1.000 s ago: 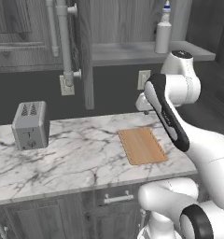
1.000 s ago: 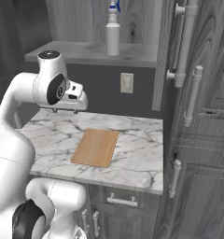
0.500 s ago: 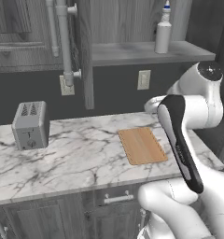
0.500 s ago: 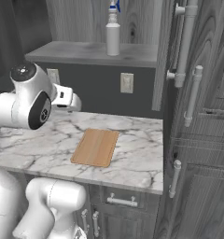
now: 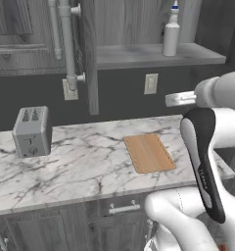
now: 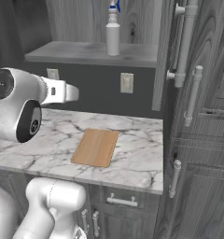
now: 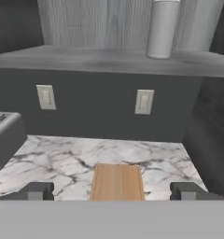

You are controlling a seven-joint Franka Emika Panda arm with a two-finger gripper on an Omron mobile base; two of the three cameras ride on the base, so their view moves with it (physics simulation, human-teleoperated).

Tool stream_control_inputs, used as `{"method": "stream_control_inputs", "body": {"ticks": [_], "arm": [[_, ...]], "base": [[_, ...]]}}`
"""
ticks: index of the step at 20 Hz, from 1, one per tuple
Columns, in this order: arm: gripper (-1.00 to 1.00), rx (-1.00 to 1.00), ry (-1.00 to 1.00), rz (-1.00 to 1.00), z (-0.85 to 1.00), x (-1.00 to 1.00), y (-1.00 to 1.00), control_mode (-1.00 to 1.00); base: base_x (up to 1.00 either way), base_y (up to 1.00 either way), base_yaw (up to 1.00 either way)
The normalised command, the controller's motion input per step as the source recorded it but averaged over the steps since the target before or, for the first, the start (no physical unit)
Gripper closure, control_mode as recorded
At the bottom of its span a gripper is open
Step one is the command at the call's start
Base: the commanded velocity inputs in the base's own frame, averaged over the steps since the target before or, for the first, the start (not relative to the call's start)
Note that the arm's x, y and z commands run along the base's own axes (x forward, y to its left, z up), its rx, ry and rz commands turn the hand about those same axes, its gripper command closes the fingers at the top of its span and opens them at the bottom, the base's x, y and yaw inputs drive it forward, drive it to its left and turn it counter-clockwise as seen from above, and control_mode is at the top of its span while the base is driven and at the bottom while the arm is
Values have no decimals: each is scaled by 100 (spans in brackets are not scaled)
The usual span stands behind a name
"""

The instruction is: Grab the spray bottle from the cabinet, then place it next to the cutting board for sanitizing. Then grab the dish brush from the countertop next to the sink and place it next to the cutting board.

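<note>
Arm swung back from over the counter since the earlier frame; fingers (image 7: 113,191) stood wide apart, holding nothing, at frame bottom. Cutting board (image 5: 149,153) lay centre on the counter (image 5: 75,166). Spray bottle (image 5: 171,33) stood upright on the cabinet shelf (image 5: 139,55), upper right. Step: reaching for bottle. Next: raise hand to shelf height.
</note>
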Motion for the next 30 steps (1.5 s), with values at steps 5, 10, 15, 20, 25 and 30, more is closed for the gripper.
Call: {"method": "stream_control_inputs", "body": {"ticks": [5, 10, 15, 20, 25, 30], "arm": [[-100, 0, -32, 0, 62, -36, -21, -100], [-100, 0, -33, 0, 62, -33, -8, -100], [-100, 0, -26, -1, 63, -14, -3, -100], [-100, 0, 1, -1, 49, 0, -13, -100], [-100, 1, 1, 0, 29, 11, -28, -100], [-100, 0, 0, 0, 16, 27, -12, -100]], "base": [[0, 0, 0], [0, 0, 0], [0, 0, 0], [0, 0, 0], [0, 0, 0], [0, 0, 0]]}}
